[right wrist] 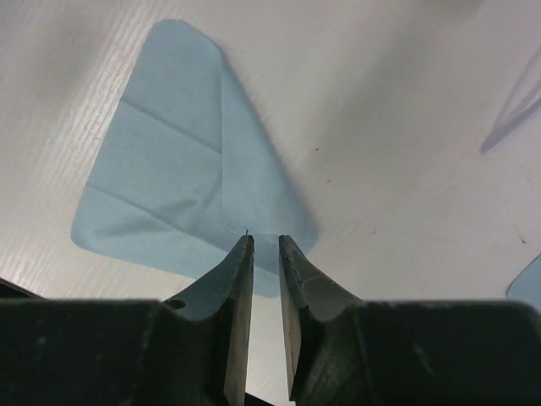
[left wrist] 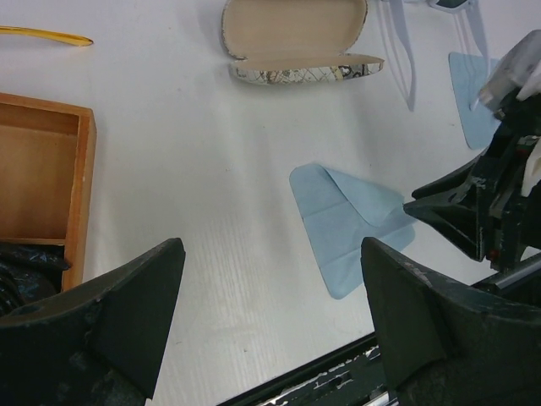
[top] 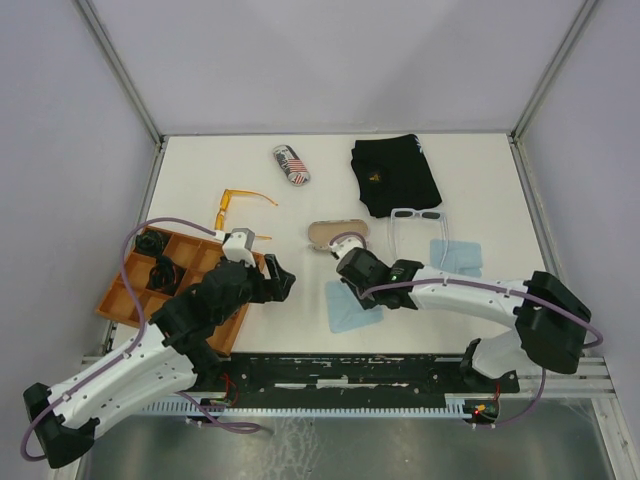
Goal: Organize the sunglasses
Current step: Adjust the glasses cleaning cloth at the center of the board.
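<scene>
The orange-amber sunglasses lie open on the table behind the wooden tray; one arm tip shows in the left wrist view. The white sunglasses lie next to the black pouch; their arms show in the left wrist view. My left gripper is wide open and empty, well above bare table right of the tray. My right gripper is nearly shut with a thin gap and holds nothing. It hovers over the edge of a folded light blue cloth.
An open oval case lies mid-table. A closed printed case lies behind it. The black pouch is at the back right. The wooden divided tray with black items is on the left. A second blue cloth lies on the right.
</scene>
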`<state>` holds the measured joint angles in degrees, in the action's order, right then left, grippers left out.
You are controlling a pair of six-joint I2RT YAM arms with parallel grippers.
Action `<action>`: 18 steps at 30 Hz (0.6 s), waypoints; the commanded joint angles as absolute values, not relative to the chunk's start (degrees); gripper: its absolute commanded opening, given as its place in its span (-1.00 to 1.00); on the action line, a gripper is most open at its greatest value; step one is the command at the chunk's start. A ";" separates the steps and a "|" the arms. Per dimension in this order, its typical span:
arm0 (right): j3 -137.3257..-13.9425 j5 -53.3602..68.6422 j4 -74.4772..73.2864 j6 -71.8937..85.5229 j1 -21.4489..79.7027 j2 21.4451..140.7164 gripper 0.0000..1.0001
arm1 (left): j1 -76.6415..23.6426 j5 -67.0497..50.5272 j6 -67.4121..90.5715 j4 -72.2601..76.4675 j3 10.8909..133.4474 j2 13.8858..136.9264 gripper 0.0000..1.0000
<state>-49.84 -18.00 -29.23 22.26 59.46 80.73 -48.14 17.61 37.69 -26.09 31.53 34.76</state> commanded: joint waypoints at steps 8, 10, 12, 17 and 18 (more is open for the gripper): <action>-53.00 -10.66 -24.24 17.65 57.34 88.57 -0.57 | -48.25 16.36 39.77 -22.40 31.39 35.36 0.82; -53.17 -9.70 -24.07 17.50 57.14 89.43 -0.56 | -48.21 16.44 39.78 -22.73 31.34 35.10 0.82; -53.33 -8.70 -24.20 17.40 57.12 90.04 -0.54 | -48.23 16.53 39.84 -22.91 31.27 34.91 0.82; -53.25 -7.83 -24.25 17.15 56.96 91.46 -0.38 | -48.24 16.52 40.03 -22.92 31.01 34.55 0.82; -53.28 -7.80 -24.26 17.07 56.95 91.60 -0.36 | -48.21 16.48 40.01 -22.91 30.95 34.66 0.82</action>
